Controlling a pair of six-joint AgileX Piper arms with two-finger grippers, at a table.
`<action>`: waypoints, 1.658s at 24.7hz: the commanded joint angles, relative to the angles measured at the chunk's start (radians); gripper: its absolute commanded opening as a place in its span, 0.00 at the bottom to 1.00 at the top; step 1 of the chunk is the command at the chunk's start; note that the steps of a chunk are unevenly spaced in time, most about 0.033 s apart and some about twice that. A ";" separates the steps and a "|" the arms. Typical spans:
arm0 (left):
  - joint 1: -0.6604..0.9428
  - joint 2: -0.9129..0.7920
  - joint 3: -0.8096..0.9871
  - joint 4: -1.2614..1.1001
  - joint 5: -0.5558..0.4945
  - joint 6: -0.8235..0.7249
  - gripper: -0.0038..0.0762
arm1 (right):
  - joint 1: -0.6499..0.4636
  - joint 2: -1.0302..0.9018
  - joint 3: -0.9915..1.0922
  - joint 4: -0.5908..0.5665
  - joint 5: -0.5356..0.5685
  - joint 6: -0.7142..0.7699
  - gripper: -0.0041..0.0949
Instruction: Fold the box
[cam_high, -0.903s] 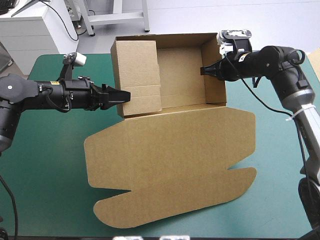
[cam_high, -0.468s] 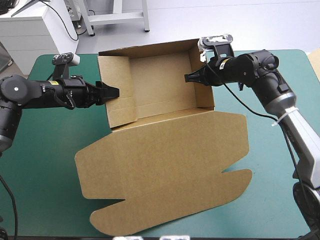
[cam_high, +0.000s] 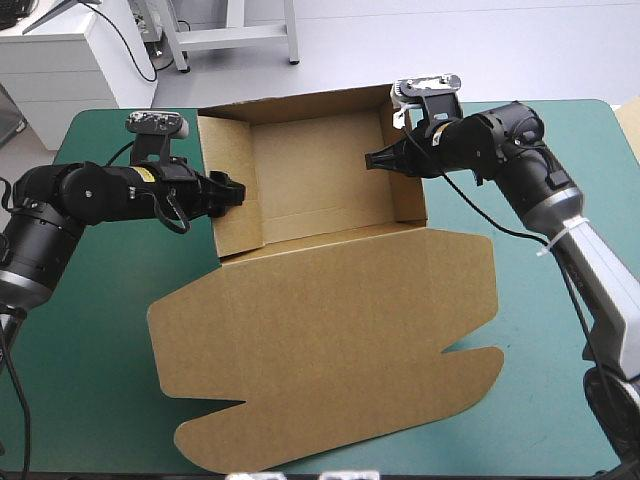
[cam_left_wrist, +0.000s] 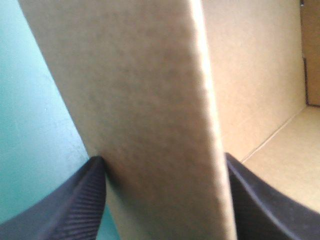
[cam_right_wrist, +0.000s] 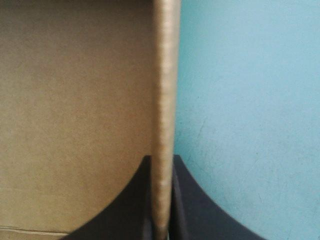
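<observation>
At opposite side walls, the left end effector (cam_high: 236, 189) stands wide astride the left wall while the right end effector (cam_high: 373, 159) pinches the right one. The brown box (cam_high: 318, 175) is held up as an open tray over the far part of the teal-green surface (cam_high: 85, 330), its lid (cam_high: 320, 345) flat in front.

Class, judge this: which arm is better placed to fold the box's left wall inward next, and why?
Left, probably. The left gripper straddles the left wall, fingers apart either side. The right gripper is shut on the opposite, right wall.
</observation>
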 joint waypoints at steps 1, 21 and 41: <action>-0.028 -0.029 -0.029 0.040 -0.064 -0.099 0.50 | 0.010 -0.047 -0.028 0.032 -0.038 0.022 0.03; -0.033 0.194 -0.029 0.099 -0.031 -0.103 0.04 | 0.010 0.057 -0.028 -0.095 0.235 0.087 0.03; -0.044 0.423 -0.029 0.165 0.004 -0.103 0.04 | 0.010 0.256 -0.028 -0.035 0.208 0.087 0.03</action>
